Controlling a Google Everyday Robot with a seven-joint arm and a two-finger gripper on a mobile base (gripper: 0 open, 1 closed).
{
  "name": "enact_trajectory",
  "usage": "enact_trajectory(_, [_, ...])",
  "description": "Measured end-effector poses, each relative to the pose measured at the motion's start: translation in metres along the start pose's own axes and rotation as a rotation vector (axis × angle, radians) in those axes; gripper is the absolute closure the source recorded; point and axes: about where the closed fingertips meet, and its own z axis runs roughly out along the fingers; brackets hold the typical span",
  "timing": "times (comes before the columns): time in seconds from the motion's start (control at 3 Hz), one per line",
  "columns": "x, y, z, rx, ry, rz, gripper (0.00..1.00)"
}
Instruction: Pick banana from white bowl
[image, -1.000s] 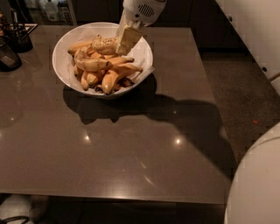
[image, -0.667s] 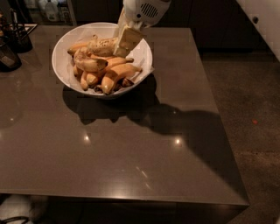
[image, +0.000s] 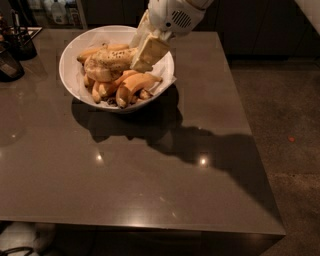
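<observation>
My hand (image: 145, 59) is hanging at one end of the speckled banana (image: 110, 62), which is lying atop the pile in the white bowl (image: 70, 75), its length running sideways away from my hand; I cannot tell whether I am gripping it.

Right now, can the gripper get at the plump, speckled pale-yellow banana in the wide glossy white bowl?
Probably yes. The gripper is over the white bowl, at one end of the speckled banana, which lies on top of the pile with nothing covering it.
</observation>
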Motion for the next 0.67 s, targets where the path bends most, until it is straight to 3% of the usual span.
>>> enact_trajectory(0.33, [-0.014,0.015,-0.006,0.009,-0.008,0.010,1.00])
enact_trajectory(0.67, [-0.025,0.054,-0.018,0.035,-0.026,0.036,1.00])
